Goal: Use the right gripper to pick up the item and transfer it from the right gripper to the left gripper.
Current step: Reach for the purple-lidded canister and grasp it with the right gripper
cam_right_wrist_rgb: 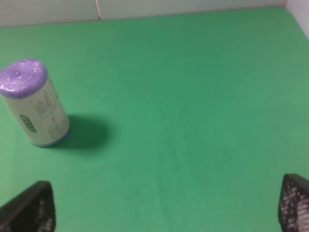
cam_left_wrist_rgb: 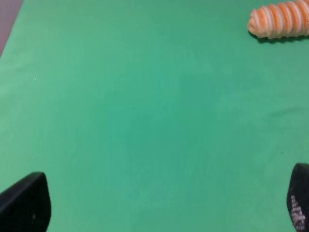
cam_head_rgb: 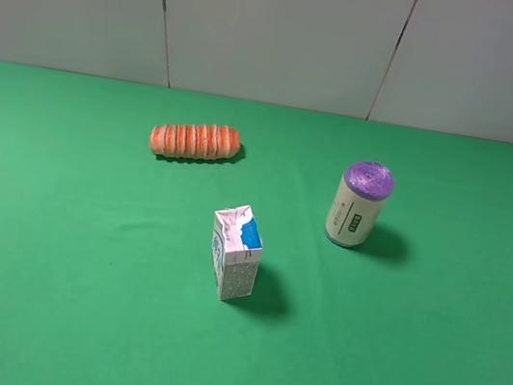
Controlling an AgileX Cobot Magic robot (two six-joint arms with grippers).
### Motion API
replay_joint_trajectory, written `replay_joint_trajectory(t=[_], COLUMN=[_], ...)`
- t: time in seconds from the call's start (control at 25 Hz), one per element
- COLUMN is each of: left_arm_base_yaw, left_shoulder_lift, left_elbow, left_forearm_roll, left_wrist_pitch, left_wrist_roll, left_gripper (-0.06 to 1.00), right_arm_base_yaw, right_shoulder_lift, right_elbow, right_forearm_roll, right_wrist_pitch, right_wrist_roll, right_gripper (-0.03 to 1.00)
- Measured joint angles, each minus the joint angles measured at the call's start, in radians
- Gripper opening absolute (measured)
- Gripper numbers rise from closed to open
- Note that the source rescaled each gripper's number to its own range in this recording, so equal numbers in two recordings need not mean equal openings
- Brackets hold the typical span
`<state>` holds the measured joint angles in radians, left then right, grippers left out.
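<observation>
Cream canister (cam_right_wrist_rgb: 34,104) with a purple top stands upright on the green cloth (cam_right_wrist_rgb: 193,96), ahead of the right gripper (cam_right_wrist_rgb: 161,205) and off to one side of it, well apart. A small green label sits on its side; the writing is too small to read. That gripper's two fingers are spread wide and grip nothing. The left gripper (cam_left_wrist_rgb: 161,200) is spread just as wide and holds nothing, and one orange ridged roll (cam_left_wrist_rgb: 280,19) lies far ahead of it, off to one side. One white-and-blue carton (cam_head_rgb: 235,253) stands upright, apart from both the roll and the canister; its print is unreadable.
</observation>
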<state>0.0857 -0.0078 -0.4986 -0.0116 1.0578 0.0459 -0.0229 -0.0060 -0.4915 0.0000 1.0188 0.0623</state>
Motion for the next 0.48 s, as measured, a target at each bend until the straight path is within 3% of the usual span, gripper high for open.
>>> replay_joint_trajectory(t=[0.24,0.48], left_arm_base_yaw=[0.000,0.000], left_shoulder_lift=[0.000,0.000], left_elbow=[0.000,0.000], left_forearm_roll=[0.000,0.000], left_wrist_pitch=[0.000,0.000], left_wrist_roll=[0.000,0.000], left_gripper=[0.93,0.93], right_arm_base_yaw=[0.000,0.002], right_shoulder_lift=[0.061,0.333], right_elbow=[-0.040,-0.233], right_forearm_roll=[0.000,0.012], right_wrist_pitch=[0.016,0.013], right_wrist_roll=[0.000,-0.028], right_gripper=[1.00,1.00])
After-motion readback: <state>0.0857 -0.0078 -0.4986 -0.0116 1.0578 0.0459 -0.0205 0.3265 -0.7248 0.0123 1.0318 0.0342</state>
